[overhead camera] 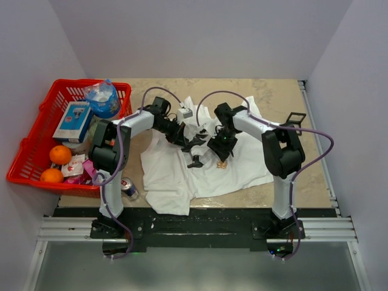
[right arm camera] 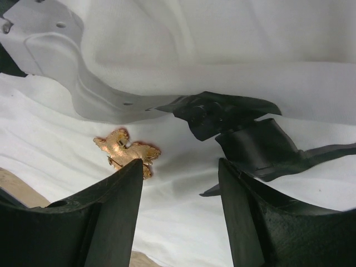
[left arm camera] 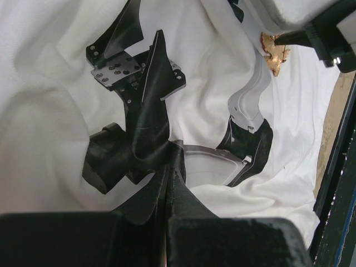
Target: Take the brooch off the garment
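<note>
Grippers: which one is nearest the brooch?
The right gripper: open, with the brooch right at one fingertip. The left gripper is shut on a fold of the shirt, with the brooch well off to the side.

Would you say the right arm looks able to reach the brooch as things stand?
Probably yes. The right hand is open close by the brooch, which shows uncovered on the garment; nothing covers it, though it sits off towards one finger rather than centred.

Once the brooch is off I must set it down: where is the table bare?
Bare table: right of the shirt out to the edge, and the strip behind it. Crowded: left side, basket and can.
</note>
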Controlling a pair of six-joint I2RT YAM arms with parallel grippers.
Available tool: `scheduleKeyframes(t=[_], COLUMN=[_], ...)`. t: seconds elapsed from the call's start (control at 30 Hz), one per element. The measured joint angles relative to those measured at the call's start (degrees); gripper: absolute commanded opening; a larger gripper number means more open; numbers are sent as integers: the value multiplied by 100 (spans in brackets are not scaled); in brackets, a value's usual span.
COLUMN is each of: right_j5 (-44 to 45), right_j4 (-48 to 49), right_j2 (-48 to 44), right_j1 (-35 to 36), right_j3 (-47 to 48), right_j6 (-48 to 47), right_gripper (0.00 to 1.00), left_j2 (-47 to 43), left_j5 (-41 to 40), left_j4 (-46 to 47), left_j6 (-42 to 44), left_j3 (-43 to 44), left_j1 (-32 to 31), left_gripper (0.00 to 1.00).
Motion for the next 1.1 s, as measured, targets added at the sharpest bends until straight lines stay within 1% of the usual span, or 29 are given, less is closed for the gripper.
scheduleKeyframes(t=[0.1,0.23,0.37,0.67,1.1], right_j5=[-48,-310,-570,-1071,-1038], right_j4=[-35,-118,-289,-616,-634], right_j2=[52,286,330,330,415], right_j1=[-118,-417,-603,-535,-531], right_j3=[118,516,555,540,529], right_j6=[157,348,391,374,444], right_gripper=[60,60,60,61,61], left_j2=[0,0,0,0,0], left_j5=[0,0,0,0,-2], left_j4=[0,2,2,2,4], left_j6=[0,0,0,0,0], left_j3=[0,0,0,-2,-2], left_j1=[0,0,0,0,0], left_gripper=[0,0,0,0,0])
